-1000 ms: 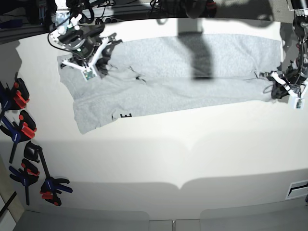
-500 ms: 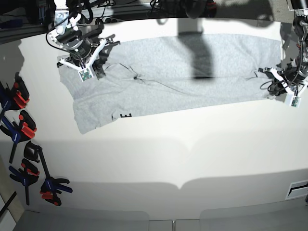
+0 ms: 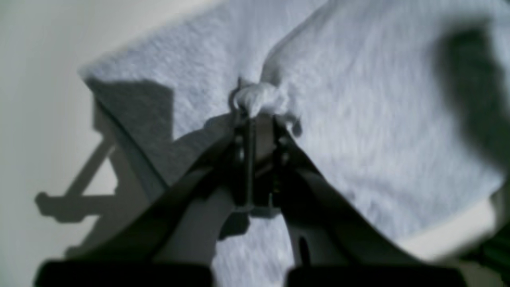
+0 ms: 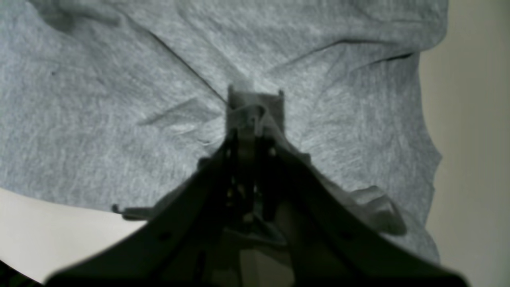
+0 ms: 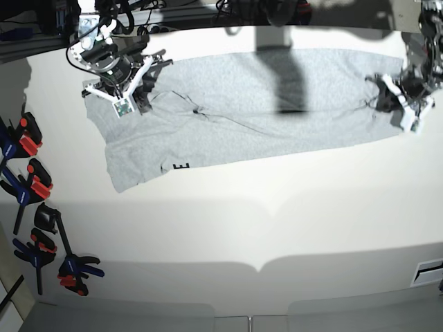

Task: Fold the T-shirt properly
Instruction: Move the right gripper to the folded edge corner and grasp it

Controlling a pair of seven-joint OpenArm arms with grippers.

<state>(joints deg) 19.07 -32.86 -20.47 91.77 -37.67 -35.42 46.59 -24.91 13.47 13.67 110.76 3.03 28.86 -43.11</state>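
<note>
Both grippers are clamped down on cloth here. The left gripper [image 3: 258, 113] has its jaws pinched together on a little bunched-up wad of the T-shirt [image 5: 263, 104], and you can see the fabric puffing out right at the tips in the left wrist view. The right gripper [image 4: 255, 103] is likewise closed tight on a fold of the shirt, with creases radiating out from the pinch point like a star.

Fingers on both look like dark, matte plastic or metal, tapering into a narrow wedge. In the base view the gripper bodies are white and black with a small green board hanging off each one.

The fabric is a light heather-grey knit, soft and slightly fuzzy close up, with that speckled melange look. It's lying across the far half of the table [image 5: 277, 228], stretched long between the two arms, left gripper at one end and right gripper at the other. Some diagonal wrinkles run through the middle.

Near the front edge of the shirt, toward the right arm's side, a bit of black block print [image 5: 182, 167] peeks out. I can read an "E", nothing more.

The tabletop is smooth, off-white and matte. A row of spring clamps [image 5: 31, 187], black with red and blue grips, sits along its edge.
</note>
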